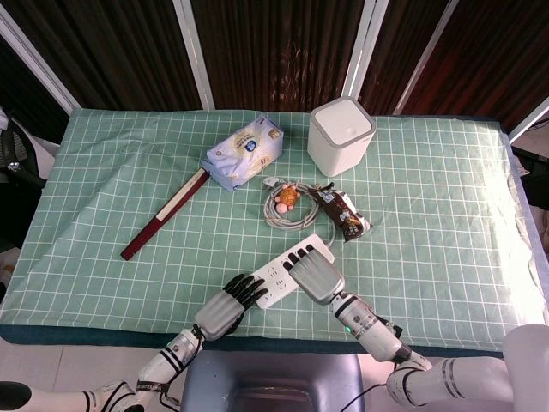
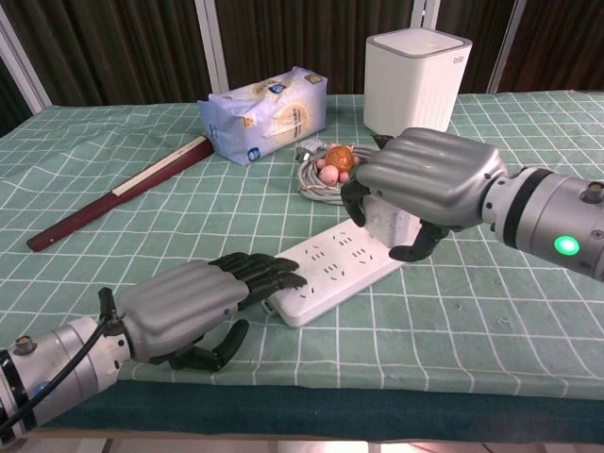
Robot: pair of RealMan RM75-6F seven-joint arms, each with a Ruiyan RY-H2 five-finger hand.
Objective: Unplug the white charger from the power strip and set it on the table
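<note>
The white power strip (image 2: pixel 326 274) lies slantwise near the table's front edge, also seen in the head view (image 1: pixel 276 276). My left hand (image 2: pixel 193 304) lies flat with its fingertips (image 2: pixel 274 274) pressing on the strip's near end, holding nothing. My right hand (image 2: pixel 429 179) grips the white charger (image 2: pixel 389 225) from above at the strip's far end. The charger's base is lifted clear above the strip's top face. In the head view the right hand (image 1: pixel 315 276) hides the charger, and the left hand (image 1: pixel 225 311) is at the strip's near end.
Behind the strip lie a coiled grey cable (image 2: pixel 316 184) with a small orange toy (image 2: pixel 335 160) and a dark snack wrapper (image 1: pixel 341 212). Further back stand a white box (image 1: pixel 340 136) and a tissue pack (image 1: pixel 243 153). A red folded fan (image 1: pixel 163 215) lies to the left.
</note>
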